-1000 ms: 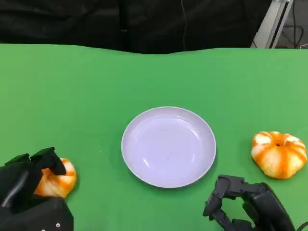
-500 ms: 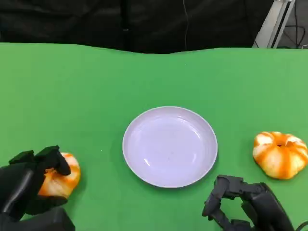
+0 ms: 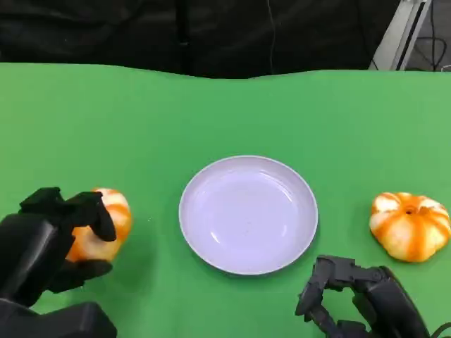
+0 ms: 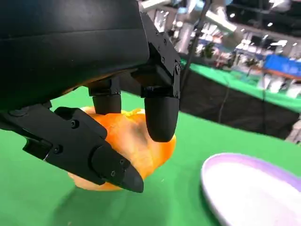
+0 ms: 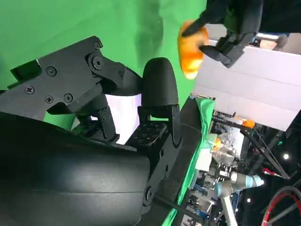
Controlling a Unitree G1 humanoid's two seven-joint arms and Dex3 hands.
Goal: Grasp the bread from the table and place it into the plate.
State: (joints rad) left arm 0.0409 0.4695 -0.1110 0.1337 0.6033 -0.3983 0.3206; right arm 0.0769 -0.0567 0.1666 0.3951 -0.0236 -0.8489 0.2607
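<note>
step: carrying bread to plate | left hand [image 3: 49,243] is gripping the bread [image 3: 106,229], holding it off the table [image 3: 232,105] | plate [image 3: 248,213] is lying to that hand's right | right hand [image 3: 356,299] is idling, fingers curled on nothing | next: swinging right over the plate, then releasing

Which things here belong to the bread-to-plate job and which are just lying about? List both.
Job:
- bread, held by the left hand and lifted off the table
- plate, bare, in the middle of the green table

Lying about:
- second bread, on the table to the plate's right
- right hand, holding nothing
</note>
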